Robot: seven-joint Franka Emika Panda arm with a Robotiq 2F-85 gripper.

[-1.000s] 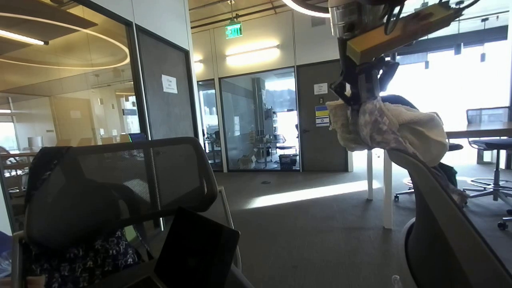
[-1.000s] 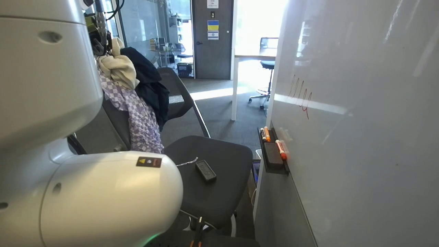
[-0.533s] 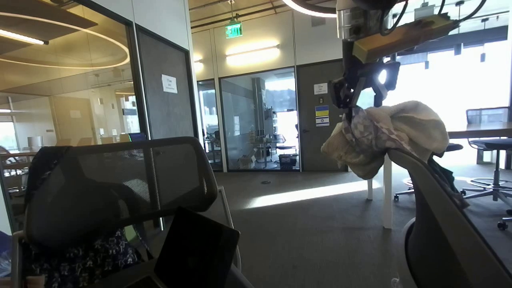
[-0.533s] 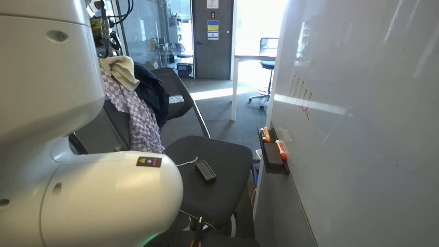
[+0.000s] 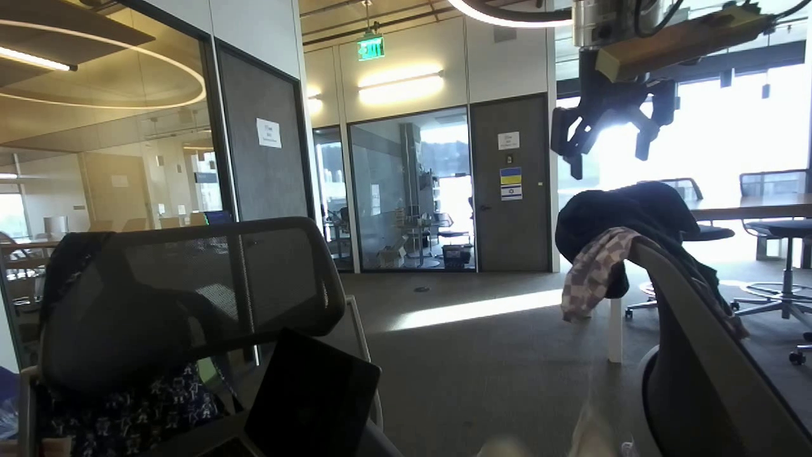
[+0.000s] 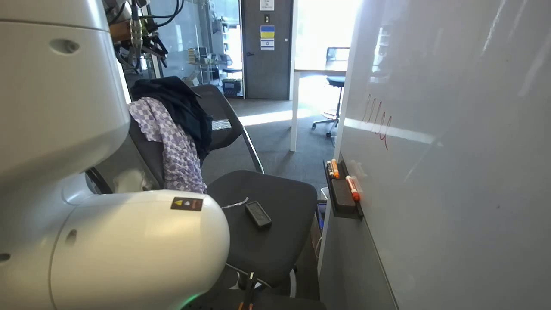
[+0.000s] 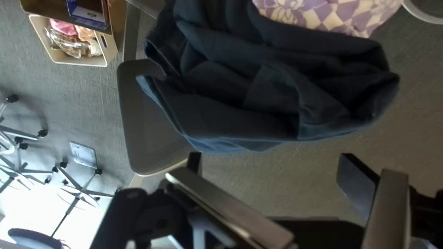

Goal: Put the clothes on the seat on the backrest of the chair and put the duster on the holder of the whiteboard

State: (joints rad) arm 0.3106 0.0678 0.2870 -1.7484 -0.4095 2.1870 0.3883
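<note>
My gripper [image 5: 609, 160] stands open above the chair's backrest [image 5: 704, 343], with nothing between its fingertips in the wrist view. A dark navy garment [image 7: 277, 90] and a purple checked cloth [image 6: 178, 150] hang over that backrest, both below the jaws. A cream cloth [image 6: 130, 180] shows as a pale blur low behind the chair, off the backrest. On the seat [image 6: 284, 189] lies the dark duster [image 6: 258, 214], apart from everything but a thin white strip near it. The whiteboard [image 6: 439, 206] has a holder [image 6: 348, 215] bearing several markers and another dark block.
The white robot arm [image 6: 142, 245] covers much of the near side in an exterior view. Another mesh chair [image 5: 190, 285] with a black laptop-like panel [image 5: 314, 393] stands apart. A box of items [image 7: 74, 43] sits on the floor beyond the chair. A table [image 5: 761, 204] is farther off.
The jaws have opened and let go of the cloth, and the gripper has moved a little sideways above the backrest. The cream cloth has slid off and dropped behind the chair, uncovering the navy garment.
</note>
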